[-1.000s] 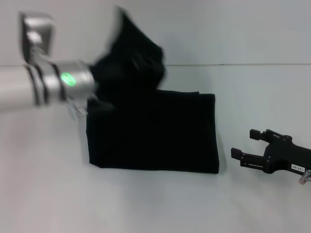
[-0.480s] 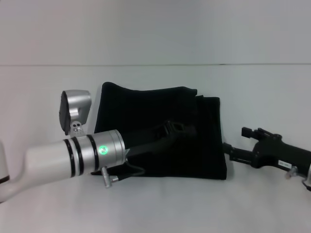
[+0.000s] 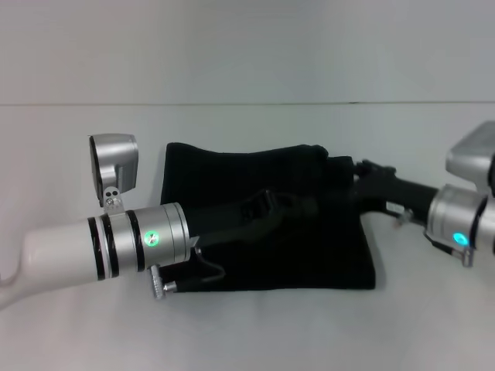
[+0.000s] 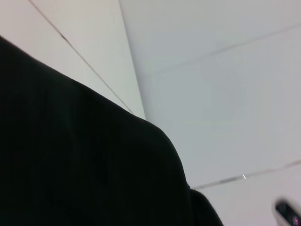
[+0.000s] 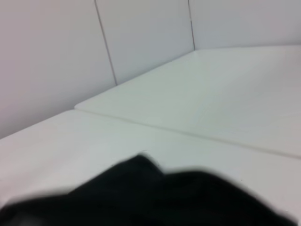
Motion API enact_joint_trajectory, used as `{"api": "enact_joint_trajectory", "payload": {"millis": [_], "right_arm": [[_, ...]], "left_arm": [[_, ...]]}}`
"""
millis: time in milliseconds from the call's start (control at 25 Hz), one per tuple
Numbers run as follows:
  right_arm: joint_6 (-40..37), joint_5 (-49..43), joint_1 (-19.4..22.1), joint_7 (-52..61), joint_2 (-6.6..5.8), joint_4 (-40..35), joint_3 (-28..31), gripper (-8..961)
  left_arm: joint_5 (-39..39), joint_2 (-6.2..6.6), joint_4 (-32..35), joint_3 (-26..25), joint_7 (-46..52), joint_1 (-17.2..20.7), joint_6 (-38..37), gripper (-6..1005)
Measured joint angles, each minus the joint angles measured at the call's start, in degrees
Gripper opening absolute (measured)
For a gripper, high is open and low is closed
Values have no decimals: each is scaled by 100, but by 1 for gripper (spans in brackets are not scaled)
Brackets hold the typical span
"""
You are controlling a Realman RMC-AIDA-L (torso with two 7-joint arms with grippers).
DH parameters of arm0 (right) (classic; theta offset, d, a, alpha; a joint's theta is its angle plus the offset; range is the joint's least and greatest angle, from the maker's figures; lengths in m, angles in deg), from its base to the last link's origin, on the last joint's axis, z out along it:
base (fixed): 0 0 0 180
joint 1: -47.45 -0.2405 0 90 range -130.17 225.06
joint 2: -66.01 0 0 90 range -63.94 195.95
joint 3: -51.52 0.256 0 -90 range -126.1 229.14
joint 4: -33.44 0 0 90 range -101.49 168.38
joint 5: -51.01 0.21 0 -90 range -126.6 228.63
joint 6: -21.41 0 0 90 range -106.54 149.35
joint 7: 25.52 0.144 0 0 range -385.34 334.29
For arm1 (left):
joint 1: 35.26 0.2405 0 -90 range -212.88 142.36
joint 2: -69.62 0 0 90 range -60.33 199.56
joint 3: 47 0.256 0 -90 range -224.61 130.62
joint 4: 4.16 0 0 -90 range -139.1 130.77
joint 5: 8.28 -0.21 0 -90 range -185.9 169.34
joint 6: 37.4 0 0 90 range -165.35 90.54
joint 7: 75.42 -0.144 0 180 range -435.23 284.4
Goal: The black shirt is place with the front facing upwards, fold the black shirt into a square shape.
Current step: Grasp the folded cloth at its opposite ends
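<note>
From the head view, your black shirt [image 3: 263, 224] lies mid-table [image 3: 247, 332] as a near-square fold, so little looks left. Left gripper [image 3: 282, 207] and right gripper [image 3: 357, 179] rest over it; the right is open, but I cannot tell the left's finger state. Both wrist views show black cloth, white table and pale wall.

left gripper's fingertips – lost against black shirt [image 3: 263, 232]

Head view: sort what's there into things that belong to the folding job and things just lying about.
Part of the job:
- black shirt, folded into a rough rectangle on the white table
- left gripper, over the shirt's middle
- right gripper, at the shirt's right edge

Just lying about:
- nothing else; only the table and the pale wall behind it
</note>
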Motion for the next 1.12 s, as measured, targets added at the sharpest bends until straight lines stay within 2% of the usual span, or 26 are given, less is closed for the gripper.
{"api": "enact_joint_trajectory", "payload": {"millis": [200,360,520,840,1120], "right_arm": [[465,386,-318,-9,8,63,-8,943],[568,674,-331,-11,-10,-20,13,943],[546,877,-230,-16,-37,-163,16,943],[971,912,5,-17,-43,-235,33,942],[1011,1366,324,3,-51,-292,175,942]], "left_arm": [[-10,6,65,270,-2,-30,-297,43],[-12,2,73,470,-2,-73,-355,55],[-13,-22,4,687,17,-154,-108,67],[-21,-49,-485,1088,41,-415,1011,91],[123,-52,-533,1075,-4,-429,665,111]]}}
